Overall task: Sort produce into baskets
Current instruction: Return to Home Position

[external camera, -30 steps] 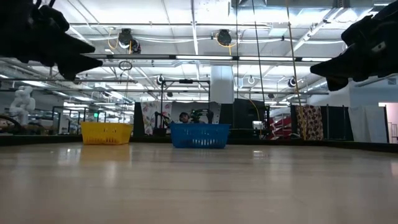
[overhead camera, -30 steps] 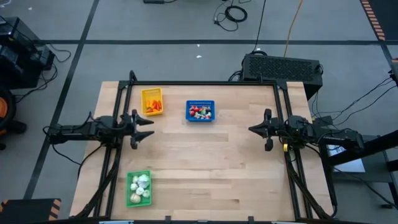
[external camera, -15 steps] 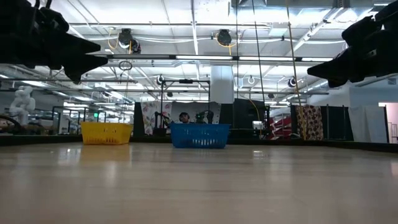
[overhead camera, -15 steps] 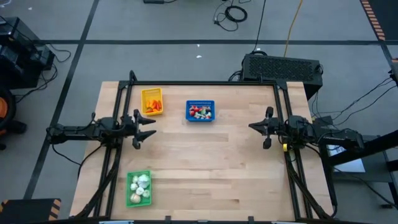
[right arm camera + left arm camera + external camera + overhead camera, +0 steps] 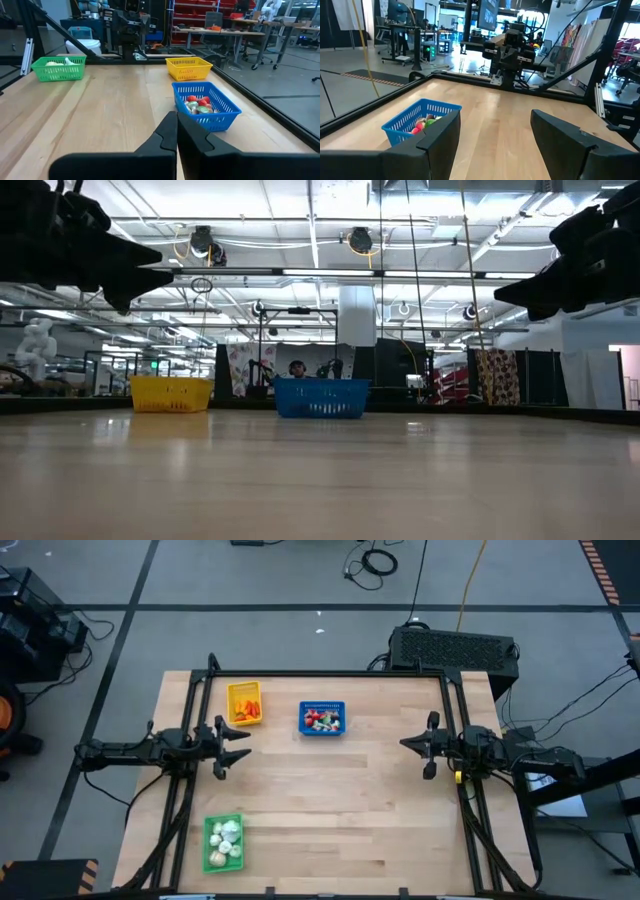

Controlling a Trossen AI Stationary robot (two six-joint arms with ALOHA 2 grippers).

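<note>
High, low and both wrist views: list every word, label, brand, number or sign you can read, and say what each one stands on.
Readable text: none in any view.
yellow basket, blue basket, green basket: no labels show.
left gripper, right gripper: no brand or number shows.
green-lit sign in the room behind, low view: too small to read.

Open middle
Bare table [image 5: 340,800] wood spans the centre; yellow basket [image 5: 244,703] and blue basket [image 5: 322,718] stand along the far edge, green basket [image 5: 223,843] at a left corner.
</note>
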